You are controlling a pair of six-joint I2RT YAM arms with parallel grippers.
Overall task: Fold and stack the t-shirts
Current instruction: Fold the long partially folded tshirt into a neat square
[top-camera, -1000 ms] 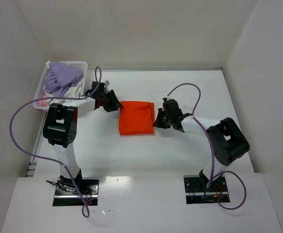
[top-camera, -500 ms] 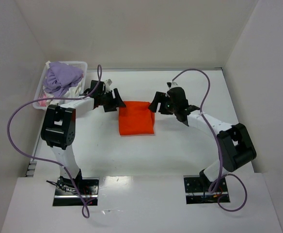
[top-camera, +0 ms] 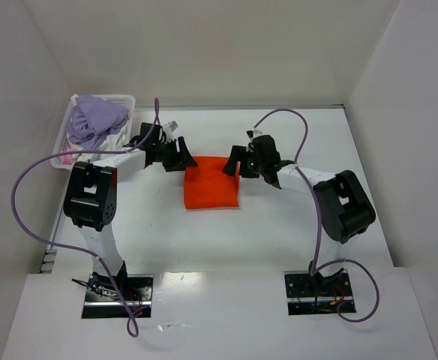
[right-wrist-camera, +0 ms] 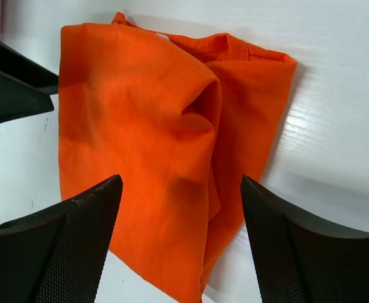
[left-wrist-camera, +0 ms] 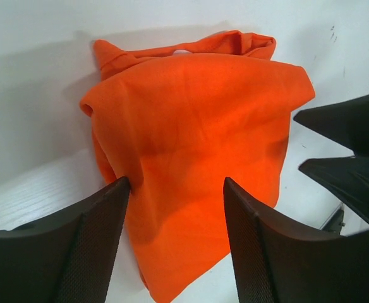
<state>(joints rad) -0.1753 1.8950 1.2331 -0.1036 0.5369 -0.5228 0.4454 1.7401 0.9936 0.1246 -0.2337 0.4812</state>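
A vivid orange t-shirt [top-camera: 211, 186] lies folded into a rough rectangle on the white table, with a small raised crease near its middle [right-wrist-camera: 200, 104]. My left gripper [top-camera: 183, 157] stands open at the shirt's far left corner. In the left wrist view its fingers [left-wrist-camera: 96, 240] straddle the orange cloth [left-wrist-camera: 197, 120] without pinching it. Open too, my right gripper [top-camera: 232, 163] is at the far right corner, and its fingertips [right-wrist-camera: 93, 214] stand wide over the shirt [right-wrist-camera: 140, 120]. Neither holds anything.
A white lattice basket [top-camera: 126, 100] stands at the far left of the table, heaped with purple cloth [top-camera: 95, 120] and some white and pink cloth. White walls close in the table at the back and on both sides.
My right gripper opened, let go of the shirt's right edge and moved farther and left over its far right corner. My left gripper opened wider and shifted slightly toward the shirt.
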